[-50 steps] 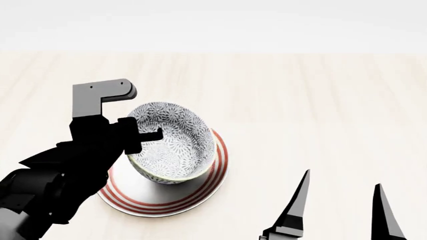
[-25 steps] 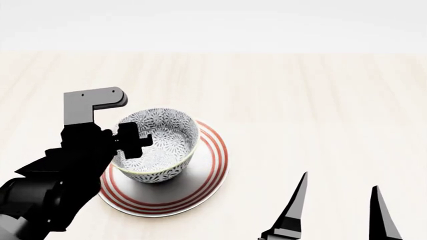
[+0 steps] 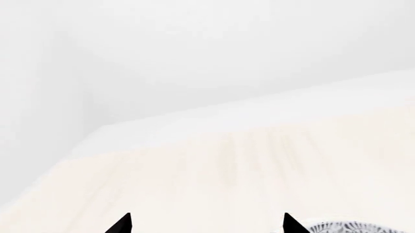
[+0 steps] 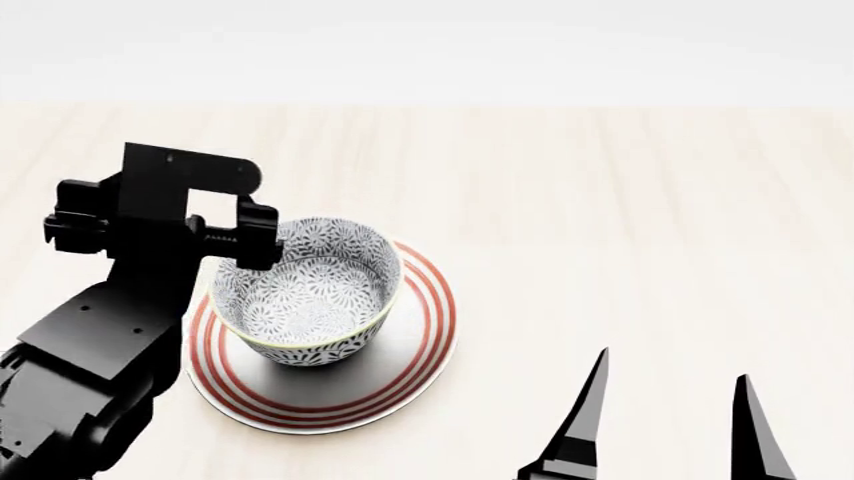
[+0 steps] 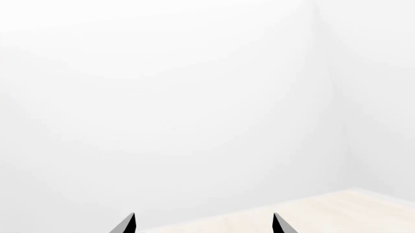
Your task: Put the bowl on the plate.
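Note:
The bowl (image 4: 310,295), grey-and-white floral with a thin yellowish rim, stands upright on the white plate (image 4: 424,335) with red rings, left of the plate's centre. My left gripper (image 4: 160,240) is open just to the bowl's left, at rim height, one finger close to the rim and nothing between the fingers. In the left wrist view the gripper (image 3: 207,218) shows two tips wide apart, with a sliver of the bowl's rim (image 3: 350,227) beyond one tip. My right gripper (image 4: 671,368) stands open at the near right, far from the plate; its wrist view (image 5: 203,216) shows only wall and table edge.
The pale wooden table (image 4: 641,200) stretches to the far edge, where a plain white wall begins. No other objects show on it.
The bowl, held tilted over the plate by my left gripper, now stands upright on it. The left gripper has opened and drawn back to the left. The right gripper sank slightly.

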You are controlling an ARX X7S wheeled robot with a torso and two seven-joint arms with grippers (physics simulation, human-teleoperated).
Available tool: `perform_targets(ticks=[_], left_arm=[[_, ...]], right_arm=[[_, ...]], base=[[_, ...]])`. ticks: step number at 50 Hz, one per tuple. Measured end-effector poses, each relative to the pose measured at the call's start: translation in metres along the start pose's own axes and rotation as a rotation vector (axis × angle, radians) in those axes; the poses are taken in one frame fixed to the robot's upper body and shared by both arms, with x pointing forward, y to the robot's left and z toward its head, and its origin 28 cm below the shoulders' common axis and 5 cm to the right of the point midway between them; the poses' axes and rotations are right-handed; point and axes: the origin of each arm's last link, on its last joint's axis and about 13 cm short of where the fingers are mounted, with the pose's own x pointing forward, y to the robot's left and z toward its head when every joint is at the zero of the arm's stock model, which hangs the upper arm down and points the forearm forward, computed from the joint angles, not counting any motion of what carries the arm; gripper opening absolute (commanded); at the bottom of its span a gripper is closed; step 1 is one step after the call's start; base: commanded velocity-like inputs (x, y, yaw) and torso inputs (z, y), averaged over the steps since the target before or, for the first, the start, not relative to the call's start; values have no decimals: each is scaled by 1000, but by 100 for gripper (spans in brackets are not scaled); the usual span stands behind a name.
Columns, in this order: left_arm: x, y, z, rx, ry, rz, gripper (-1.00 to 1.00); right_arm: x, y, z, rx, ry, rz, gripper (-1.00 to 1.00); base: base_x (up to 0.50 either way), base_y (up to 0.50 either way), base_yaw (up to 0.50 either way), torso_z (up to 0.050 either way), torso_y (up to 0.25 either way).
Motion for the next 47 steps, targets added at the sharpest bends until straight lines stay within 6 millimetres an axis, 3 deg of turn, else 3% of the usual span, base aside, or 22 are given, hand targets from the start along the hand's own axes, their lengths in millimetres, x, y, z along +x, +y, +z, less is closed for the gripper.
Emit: perform_targets(ticks=[9, 25, 34, 47], left_arm=[[-28, 25, -20, 19, -97, 77, 100], [-98, 65, -79, 35, -267, 320, 100], [-126, 67, -102, 32, -348, 387, 100], [-155, 56, -115, 1, -462, 369, 100]], right_arm=[[0, 0, -1, -2, 6, 0, 100], [-3, 1, -7, -15, 22, 9, 100], [-6, 1, -13, -28, 32, 19, 100], [-11, 1, -21, -45, 42, 35, 100]], base=[[0, 0, 0, 0, 0], [0, 0, 0, 0, 0], [0, 0, 0, 0, 0], [0, 0, 0, 0, 0]])
